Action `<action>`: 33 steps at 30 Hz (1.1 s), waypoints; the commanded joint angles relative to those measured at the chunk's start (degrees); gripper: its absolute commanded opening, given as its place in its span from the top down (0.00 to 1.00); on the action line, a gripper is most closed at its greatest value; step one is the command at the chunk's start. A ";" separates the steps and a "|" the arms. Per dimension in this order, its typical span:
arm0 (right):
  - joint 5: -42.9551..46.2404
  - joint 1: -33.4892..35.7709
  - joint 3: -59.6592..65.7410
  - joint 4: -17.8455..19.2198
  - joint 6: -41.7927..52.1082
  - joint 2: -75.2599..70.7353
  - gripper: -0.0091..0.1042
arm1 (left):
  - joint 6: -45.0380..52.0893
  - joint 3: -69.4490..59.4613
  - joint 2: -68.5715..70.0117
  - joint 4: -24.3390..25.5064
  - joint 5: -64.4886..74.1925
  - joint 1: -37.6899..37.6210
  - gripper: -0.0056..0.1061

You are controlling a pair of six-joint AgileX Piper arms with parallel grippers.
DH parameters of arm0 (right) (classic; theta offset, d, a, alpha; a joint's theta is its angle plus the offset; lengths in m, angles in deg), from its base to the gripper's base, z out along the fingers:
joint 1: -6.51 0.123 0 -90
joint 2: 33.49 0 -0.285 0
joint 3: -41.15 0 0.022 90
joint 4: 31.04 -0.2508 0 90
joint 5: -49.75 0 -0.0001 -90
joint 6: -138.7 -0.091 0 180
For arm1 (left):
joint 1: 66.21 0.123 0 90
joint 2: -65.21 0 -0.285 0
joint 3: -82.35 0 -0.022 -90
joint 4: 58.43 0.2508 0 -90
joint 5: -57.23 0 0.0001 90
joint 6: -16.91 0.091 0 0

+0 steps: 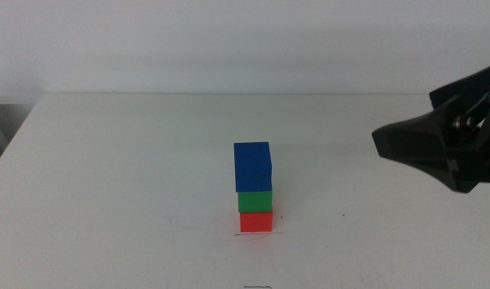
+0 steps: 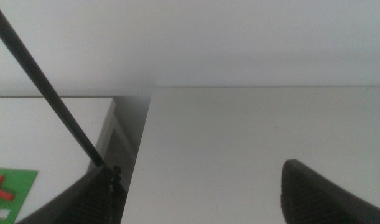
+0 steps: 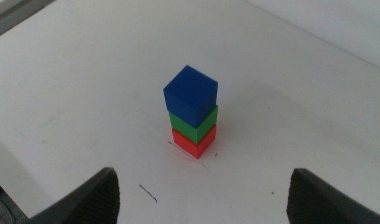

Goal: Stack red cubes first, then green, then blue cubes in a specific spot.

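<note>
In the middle of the white table stands a three-cube stack. The red cube (image 1: pixel 256 221) (image 3: pixel 193 142) is at the bottom, the green cube (image 1: pixel 255 201) (image 3: pixel 194 124) sits on it, and the blue cube (image 1: pixel 253 166) (image 3: pixel 190 93) is on top, turned slightly. A thin dark line of the spot (image 1: pixel 257 234) (image 3: pixel 183 151) shows at the red cube's base. My right gripper (image 1: pixel 437 148) (image 3: pixel 202 199) hovers open to the right of the stack, well apart from it and holding nothing. My left gripper (image 2: pixel 196 199) is open over bare table, out of the middle view.
A second short pen mark (image 1: pixel 258 286) (image 3: pixel 148 193) lies nearer the table's front edge. The left wrist view shows the table's side edge (image 2: pixel 143 143), a dark cable (image 2: pixel 46 93), and a green sheet (image 2: pixel 12 190) on a neighbouring surface.
</note>
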 commanded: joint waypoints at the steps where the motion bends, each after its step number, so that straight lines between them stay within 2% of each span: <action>1: 3.28 -0.45 -0.84 0.57 0.80 -0.76 0.19 | -0.14 1.06 0.33 0.32 -3.95 0.10 0.11; 8: 3.78 -0.49 2.87 0.38 0.80 -1.63 0.19 | -0.14 0.79 1.96 0.18 -4.16 0.10 0.11; 11: 6.62 -1.78 5.04 0.25 0.80 -2.66 0.19 | -0.14 -2.52 5.68 -0.77 -7.20 0.10 0.11; 14: 12.83 -7.08 8.11 -0.45 0.80 -3.15 0.19 | -0.14 -9.78 10.67 -2.61 -11.28 0.10 0.11; 18: 18.73 -16.78 12.69 -4.50 0.80 -4.57 0.19 | -0.14 -20.37 16.94 -6.42 -14.28 0.10 0.11; 20: 21.10 -21.66 15.04 -5.04 0.80 -5.89 0.19 | -0.14 -25.29 19.91 -7.28 -15.08 0.10 0.11; 26: 31.39 -31.55 27.15 -3.10 0.80 -15.14 0.19 | -0.14 -39.96 29.59 -7.23 -15.04 0.10 0.11; 30: 37.05 -32.59 37.82 0.06 0.80 -25.02 0.19 | -0.14 -47.74 37.68 -7.29 -14.97 0.10 0.11; 33: 37.20 -32.59 43.92 0.46 0.80 -31.98 0.19 | -0.14 -50.63 42.14 -7.20 -18.00 0.10 0.11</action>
